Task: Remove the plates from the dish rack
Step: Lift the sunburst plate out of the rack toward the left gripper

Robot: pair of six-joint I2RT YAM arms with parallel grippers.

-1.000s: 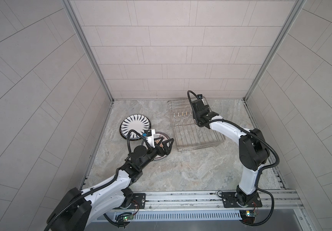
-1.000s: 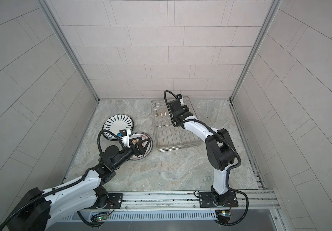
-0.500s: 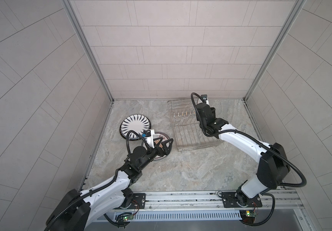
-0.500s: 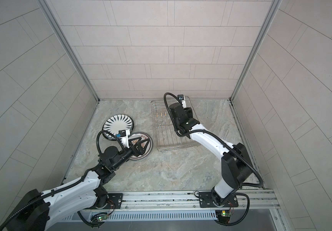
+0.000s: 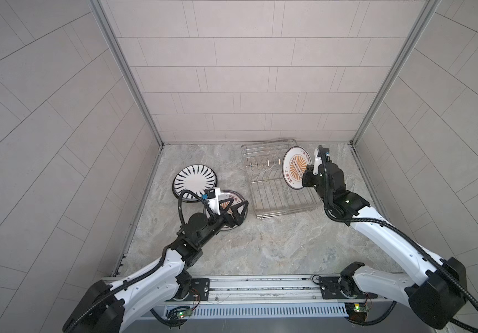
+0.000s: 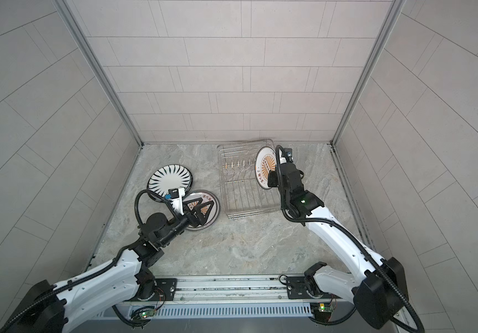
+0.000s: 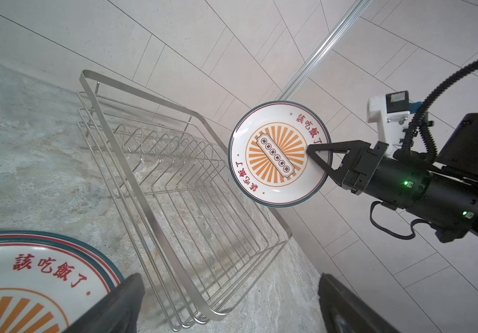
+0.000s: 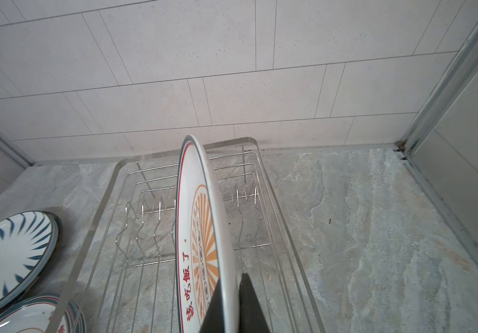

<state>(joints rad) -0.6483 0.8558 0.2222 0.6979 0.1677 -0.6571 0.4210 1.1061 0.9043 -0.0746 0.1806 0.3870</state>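
Note:
My right gripper (image 5: 307, 176) (image 8: 230, 302) is shut on the rim of an orange sunburst plate (image 5: 295, 167) (image 6: 264, 167) (image 7: 275, 152) (image 8: 197, 230). The plate hangs on edge, above the right side of the silver wire dish rack (image 5: 275, 184) (image 6: 243, 187) (image 7: 174, 201) (image 8: 261, 178). The rack's prongs stand bare. Left of the rack, another sunburst plate (image 5: 233, 196) (image 6: 216, 201) (image 7: 16, 274) tops a flat pile, and my left gripper (image 5: 233, 212) (image 6: 201, 209) (image 7: 229, 288) hovers open over it. A black-striped plate (image 5: 196, 183) (image 6: 170, 180) (image 8: 4, 253) lies beside it.
Tiled walls close in the marble floor on three sides, and the back wall (image 5: 232, 127) is just behind the rack. The arms' mounting rail (image 5: 261, 288) runs along the front edge.
My right arm has drawn back toward the right and brought the sunburst plate over the right side of the rack. The left arm has stayed where it was, gripper open.

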